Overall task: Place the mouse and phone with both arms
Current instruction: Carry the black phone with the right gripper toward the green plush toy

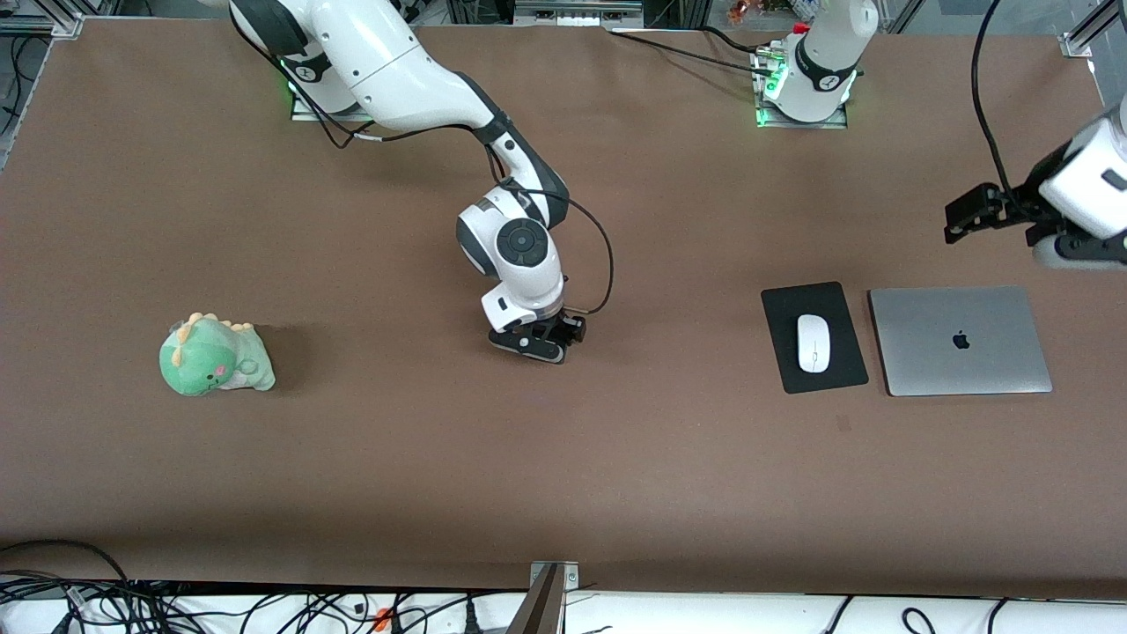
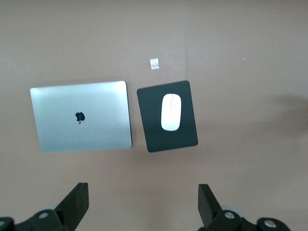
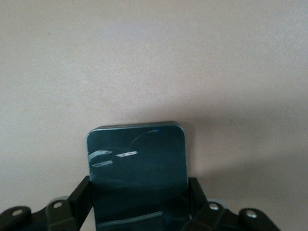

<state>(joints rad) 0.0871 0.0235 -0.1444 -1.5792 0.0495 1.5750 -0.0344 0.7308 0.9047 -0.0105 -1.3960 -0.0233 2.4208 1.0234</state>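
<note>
The right gripper sits low over the middle of the brown desk, just below the centre of the front frame, and its jaws pinch the phone; in the right wrist view the glossy dark slab fills the lower centre of the frame, held between the two black fingers by its sides, with its rounded free end pointing out over bare desk. In the front view the phone itself is hidden under the gripper. The left gripper hangs high at the upper right of the front frame, over the desk near the laptop's edge, and its jaws are spread wide with nothing between them, as the left wrist view shows along its bottom edge. The white mouse lies in the middle of the black mouse pad, at the right of the front frame, lengthwise along the pad. Just beside the pad, toward the left arm's end of the desk, lies a closed silver laptop with its logo up. A green dinosaur plush toy sits alone at the left of the frame, well apart from everything else.
</note>
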